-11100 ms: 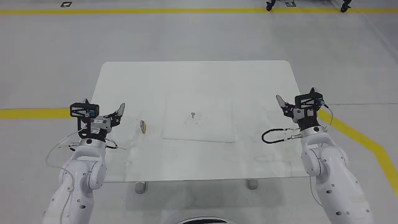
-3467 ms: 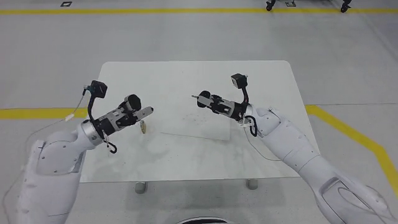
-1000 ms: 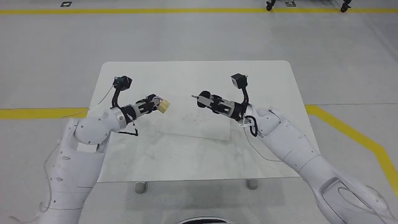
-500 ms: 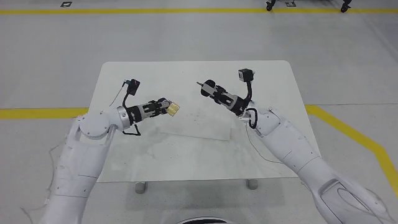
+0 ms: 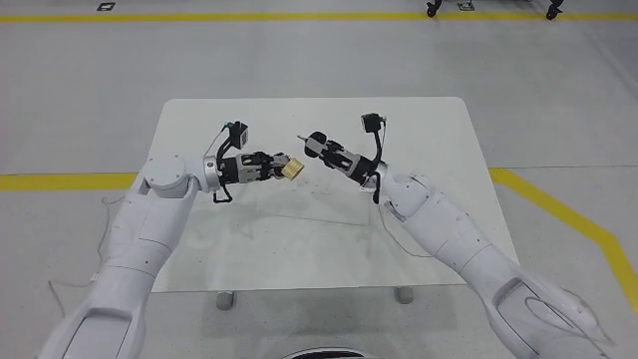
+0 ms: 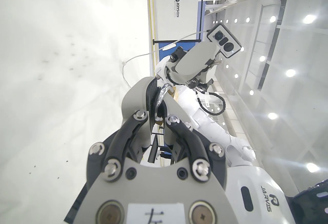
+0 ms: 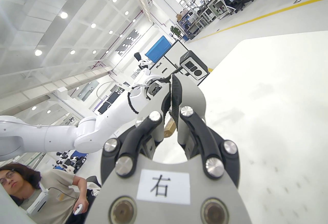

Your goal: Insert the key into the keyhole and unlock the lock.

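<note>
Grey-fingered and black-linked, the left tool [image 5: 278, 168] is pinching one small brass padlock [image 5: 292, 169] by its curved silver shackle [image 6: 164, 92]. Its two pads are pressing together on the metal, and the brass body is sticking out past the fingertips. The padlock is hanging in the air over the middle of the white worktop [image 5: 419, 130], touching the tool alone.

The right tool [image 5: 313, 145] is gripping one small metal key [image 5: 300, 140], its fingers pressing together on it so that just a thin tip is poking out toward the padlock. That tip is sitting just beside the padlock's end, slightly farther from the robot; whether the two are touching I cannot tell. In the right wrist view the brass body [image 7: 170, 129] is showing through the gap behind the tool's fingers.

The two tools are facing each other, near one another, both lifted off the worktop. Beneath them one translucent rectangular sheet [image 5: 329, 204] is lying flat on the worktop's centre.

Counting up: two tools, one padlock, one key, one sheet.
</note>
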Available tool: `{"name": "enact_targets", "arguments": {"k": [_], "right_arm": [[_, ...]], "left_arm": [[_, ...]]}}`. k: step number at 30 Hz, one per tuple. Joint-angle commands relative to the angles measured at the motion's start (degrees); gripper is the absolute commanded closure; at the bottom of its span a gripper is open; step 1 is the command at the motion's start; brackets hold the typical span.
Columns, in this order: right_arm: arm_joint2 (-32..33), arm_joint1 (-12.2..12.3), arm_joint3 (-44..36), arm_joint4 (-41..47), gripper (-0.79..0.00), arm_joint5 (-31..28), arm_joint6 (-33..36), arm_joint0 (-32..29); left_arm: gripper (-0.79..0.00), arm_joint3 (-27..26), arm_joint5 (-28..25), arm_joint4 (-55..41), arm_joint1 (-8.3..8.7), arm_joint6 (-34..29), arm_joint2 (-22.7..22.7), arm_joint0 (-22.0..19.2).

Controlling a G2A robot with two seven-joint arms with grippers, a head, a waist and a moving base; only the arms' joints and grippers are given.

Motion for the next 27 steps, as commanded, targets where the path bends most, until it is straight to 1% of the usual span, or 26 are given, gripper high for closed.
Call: {"name": "enact_targets", "arguments": {"k": [1, 5, 10, 13, 15, 17, 21, 25, 27], "right_arm": [[0.0, -0.3, 1.0, 0.4, 0.0, -0.6, 0.3, 0.3], [0.1, -0.9, 2.3, 1.4, 0.0, -1.6, 1.3, 0.8], [-0.2, -1.7, 3.4, 3.5, 0.0, -1.7, 3.8, 1.4], [-0.4, -2.1, 3.5, 5.3, 0.0, -3.2, 6.4, 1.5], [-0.3, -2.2, 3.8, 7.1, 0.0, -4.3, 8.5, 1.5], [0.2, -2.1, 4.5, 8.2, 0.0, -4.4, 9.6, 1.7], [1.8, -2.0, 4.9, 8.9, 0.0, -4.5, 8.8, 1.5], [5.0, -1.3, 3.4, 6.9, 0.0, -7.4, 6.0, 0.2], [5.8, -1.0, 2.3, 6.7, 0.0, -8.2, 5.2, -0.5]], "left_arm": [[0.0, 1.9, 0.4, -2.1, -0.33, -0.9, 0.7, -1.1], [0.0, 4.4, 0.5, -4.1, -0.87, -1.5, 1.8, -2.9], [0.0, 6.0, -0.4, -3.1, -1.28, 0.3, 3.2, -4.5], [0.0, 7.0, 0.4, -4.0, -1.47, 0.6, 3.5, -5.2], [0.0, 7.8, 1.9, -5.6, -1.66, 1.2, 3.5, -5.7], [0.0, 8.7, 2.3, -6.3, -1.78, 1.8, 3.5, -6.2], [0.0, 10.2, 3.4, -8.1, -2.04, 3.2, 3.3, -7.0], [0.0, 11.7, 4.0, -11.2, -1.86, 2.5, 1.7, -7.8], [0.0, 11.7, 4.0, -11.2, -1.86, 2.5, 1.7, -7.8]]}}
